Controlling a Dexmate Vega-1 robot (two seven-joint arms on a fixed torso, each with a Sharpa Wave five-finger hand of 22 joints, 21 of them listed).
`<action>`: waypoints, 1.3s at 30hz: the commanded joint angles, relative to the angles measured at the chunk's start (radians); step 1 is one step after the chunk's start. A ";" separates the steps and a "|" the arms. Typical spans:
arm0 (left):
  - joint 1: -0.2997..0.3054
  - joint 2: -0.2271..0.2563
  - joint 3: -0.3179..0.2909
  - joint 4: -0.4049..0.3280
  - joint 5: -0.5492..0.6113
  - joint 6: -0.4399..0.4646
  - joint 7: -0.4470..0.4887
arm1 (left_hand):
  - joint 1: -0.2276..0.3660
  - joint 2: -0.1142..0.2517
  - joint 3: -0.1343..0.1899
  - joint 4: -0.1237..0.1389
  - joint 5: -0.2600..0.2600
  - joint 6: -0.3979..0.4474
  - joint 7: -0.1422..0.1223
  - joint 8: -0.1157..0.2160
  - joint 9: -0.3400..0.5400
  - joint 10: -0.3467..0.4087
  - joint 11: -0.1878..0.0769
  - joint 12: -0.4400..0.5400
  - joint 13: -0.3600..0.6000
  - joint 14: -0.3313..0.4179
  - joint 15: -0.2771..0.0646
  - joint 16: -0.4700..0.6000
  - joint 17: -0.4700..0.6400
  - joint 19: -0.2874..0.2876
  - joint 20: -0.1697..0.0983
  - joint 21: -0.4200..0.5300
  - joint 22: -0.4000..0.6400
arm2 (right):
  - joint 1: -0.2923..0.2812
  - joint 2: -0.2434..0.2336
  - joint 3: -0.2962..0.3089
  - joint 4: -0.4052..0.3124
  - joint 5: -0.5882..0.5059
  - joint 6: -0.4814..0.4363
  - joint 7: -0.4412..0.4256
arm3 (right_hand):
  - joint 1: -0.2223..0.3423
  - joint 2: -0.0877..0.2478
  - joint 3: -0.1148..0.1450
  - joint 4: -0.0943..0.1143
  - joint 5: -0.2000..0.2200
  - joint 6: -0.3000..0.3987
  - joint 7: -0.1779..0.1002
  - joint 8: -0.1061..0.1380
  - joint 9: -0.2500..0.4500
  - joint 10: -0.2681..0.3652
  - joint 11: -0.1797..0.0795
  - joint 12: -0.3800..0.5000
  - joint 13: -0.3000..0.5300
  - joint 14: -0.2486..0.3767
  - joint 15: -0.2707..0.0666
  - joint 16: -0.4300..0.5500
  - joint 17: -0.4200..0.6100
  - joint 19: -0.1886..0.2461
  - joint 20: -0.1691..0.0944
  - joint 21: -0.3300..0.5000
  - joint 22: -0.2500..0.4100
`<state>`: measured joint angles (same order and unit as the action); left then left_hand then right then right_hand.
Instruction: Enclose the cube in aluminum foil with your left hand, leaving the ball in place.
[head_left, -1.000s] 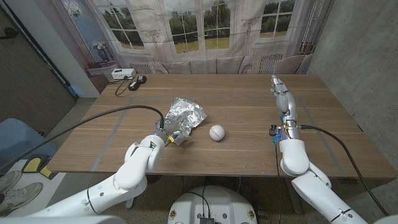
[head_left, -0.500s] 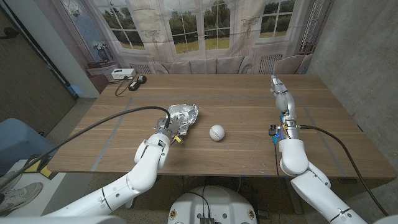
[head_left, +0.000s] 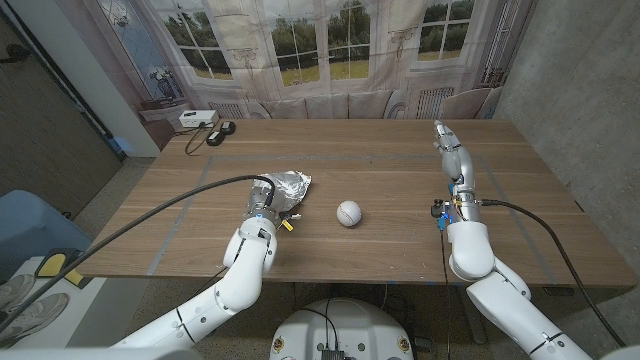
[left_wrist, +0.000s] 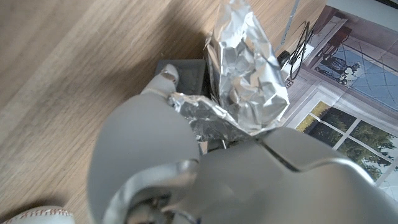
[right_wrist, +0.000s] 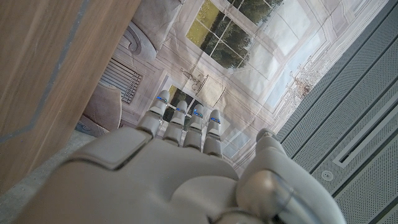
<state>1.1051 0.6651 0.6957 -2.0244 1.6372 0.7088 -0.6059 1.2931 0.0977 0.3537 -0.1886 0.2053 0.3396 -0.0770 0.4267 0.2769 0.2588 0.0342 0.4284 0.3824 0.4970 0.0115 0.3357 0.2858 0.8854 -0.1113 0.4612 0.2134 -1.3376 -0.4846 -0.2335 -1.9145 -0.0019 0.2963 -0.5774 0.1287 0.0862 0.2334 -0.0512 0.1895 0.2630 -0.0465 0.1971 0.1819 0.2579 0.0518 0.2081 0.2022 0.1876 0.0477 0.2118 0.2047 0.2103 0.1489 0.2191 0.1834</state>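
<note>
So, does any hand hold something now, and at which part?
The left hand grips the aluminum foil at its near crumpled edge, fingers pressed into it. The right hand holds nothing.

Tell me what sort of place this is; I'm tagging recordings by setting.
Probably a lab or test room dressed as a home: a wooden table stands before a printed backdrop of windows, beside a bare grey wall, with cabled devices on the far corner.

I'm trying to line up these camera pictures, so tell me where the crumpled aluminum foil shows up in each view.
Head view: the aluminum foil sits left of centre on the table, at the left hand, left of the ball.
Left wrist view: the foil rises just past the left hand.
Right wrist view: not in it.
Shared landmark: the painted window backdrop.
</note>
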 joint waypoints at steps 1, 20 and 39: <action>0.063 -0.008 -0.054 0.031 -0.118 -0.001 0.310 | 0.229 0.009 0.007 0.007 0.014 0.356 0.192 0.111 0.077 0.177 -0.022 0.146 0.101 0.330 -0.215 0.138 0.153 0.025 -0.111 0.083 0.003 | 0.002 -0.004 0.000 -0.001 0.002 0.001 -0.002 | 0.003 0.004 0.006 0.003 0.008 0.007 0.001 0.002 0.002 0.012 0.000 0.003 0.003 0.014 -0.001 0.005 0.000 0.007 -0.006 0.000 0.004; 0.086 0.016 -0.039 0.056 -0.274 0.047 0.637 | 0.203 -0.211 0.171 0.031 0.894 0.512 0.124 0.391 0.455 0.308 -0.107 0.574 0.763 0.417 -0.101 0.400 0.854 0.060 -0.110 0.648 0.480 | -0.009 -0.004 0.009 -0.001 0.004 0.011 -0.009 | 0.002 0.012 0.011 0.006 0.009 0.017 0.003 0.004 0.002 0.021 -0.002 0.004 0.003 0.015 -0.006 0.005 0.001 0.009 -0.013 0.000 0.005; 0.018 0.042 0.009 -0.005 -0.157 0.086 0.243 | -0.091 -0.142 0.033 0.115 0.620 -0.019 -0.011 -0.067 0.192 -0.098 -0.063 0.220 0.399 0.081 -0.134 -0.041 0.449 -0.180 0.028 0.566 0.021 | -0.001 0.000 0.010 0.007 -0.001 0.017 -0.010 | 0.001 0.015 0.013 0.008 0.009 0.018 0.002 0.002 0.002 0.023 -0.003 0.003 0.003 0.018 -0.004 0.005 0.001 0.011 -0.014 0.000 0.005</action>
<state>1.1555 0.6947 0.6901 -1.9952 1.4315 0.7925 -0.1475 1.2626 -0.0046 0.3166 -0.1555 0.8811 0.3773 -0.0752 0.4228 0.4999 0.2065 -0.0403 0.6769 0.8177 0.5422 0.0214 0.3641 0.4392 0.7217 -0.0758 1.0364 0.3009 -1.3408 -0.4877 -0.2258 -1.9103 0.0016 0.3110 -0.5852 0.1304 0.0958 0.2416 -0.0431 0.1895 0.2717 -0.0446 0.1971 0.1819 0.2757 0.0481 0.2081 0.2023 0.1927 0.0426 0.2118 0.2047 0.2181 0.1412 0.2191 0.1834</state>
